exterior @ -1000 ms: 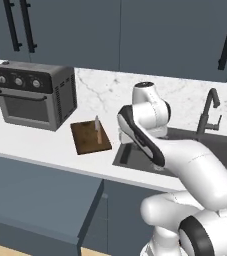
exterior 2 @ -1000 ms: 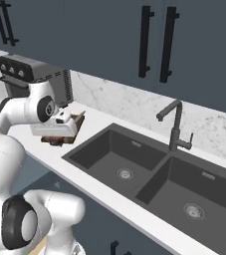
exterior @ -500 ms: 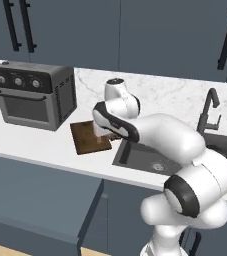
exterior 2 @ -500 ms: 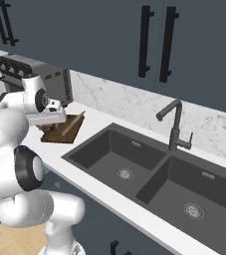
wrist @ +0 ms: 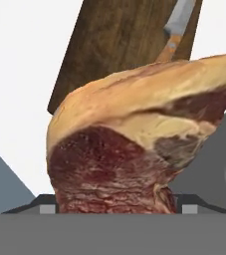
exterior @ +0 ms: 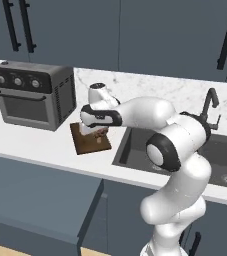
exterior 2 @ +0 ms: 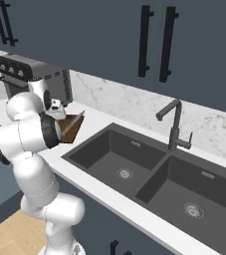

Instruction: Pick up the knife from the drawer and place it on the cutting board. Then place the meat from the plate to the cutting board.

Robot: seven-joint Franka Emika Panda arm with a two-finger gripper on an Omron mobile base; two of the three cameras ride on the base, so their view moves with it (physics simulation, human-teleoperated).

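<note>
While the two-finger gripper [wrist: 109, 206] clamps wide around the reddish-brown, fat-edged lump of meat [wrist: 134, 144], the dark brown rectangular wooden cutting board [wrist: 119, 45] lies directly below, stretching lengthwise away.

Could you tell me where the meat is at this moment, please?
In the hand view the meat sits in the end effector, above the cutting board where the knife lies.

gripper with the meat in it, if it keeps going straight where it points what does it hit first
Probably the cutting board: the gripper holds the meat facing it, so the meat would land first, near the knife. Depth is unclear.
</note>
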